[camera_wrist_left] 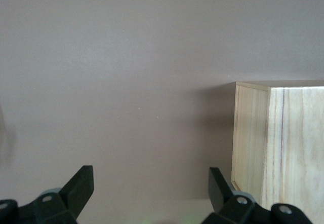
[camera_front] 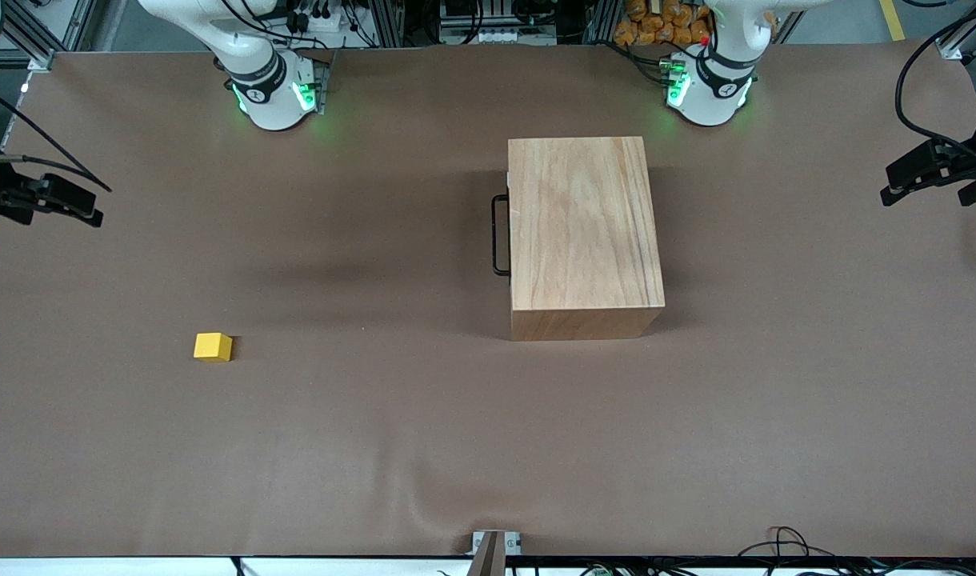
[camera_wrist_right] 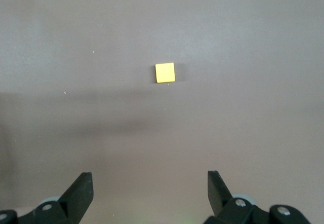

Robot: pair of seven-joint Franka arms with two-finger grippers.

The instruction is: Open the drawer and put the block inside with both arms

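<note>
The large light-wood box (camera_front: pixel 584 228) stands mid-table, closer to the left arm's base. Its drawer is shut, and only the thin black bar handle (camera_front: pixel 500 235) shows, on the side facing the right arm's end. The yellow block (camera_front: pixel 213 346) lies on the brown table toward the right arm's end, nearer the front camera than the box. It also shows in the right wrist view (camera_wrist_right: pixel 165 72). My right gripper (camera_wrist_right: pixel 150 188) is open and empty, high over the table short of the block. My left gripper (camera_wrist_left: pixel 151 188) is open and empty, high beside a corner of the box (camera_wrist_left: pixel 278 143). Both grippers show in the front view.
The brown table cover (camera_front: pixel 424 432) is bare around the block and the box. My black grippers and their cables reach in at the right arm's end (camera_front: pixel 44 200) and the left arm's end (camera_front: pixel 936 170) of the table. The arm bases (camera_front: pixel 276 92) (camera_front: pixel 708 88) glow green.
</note>
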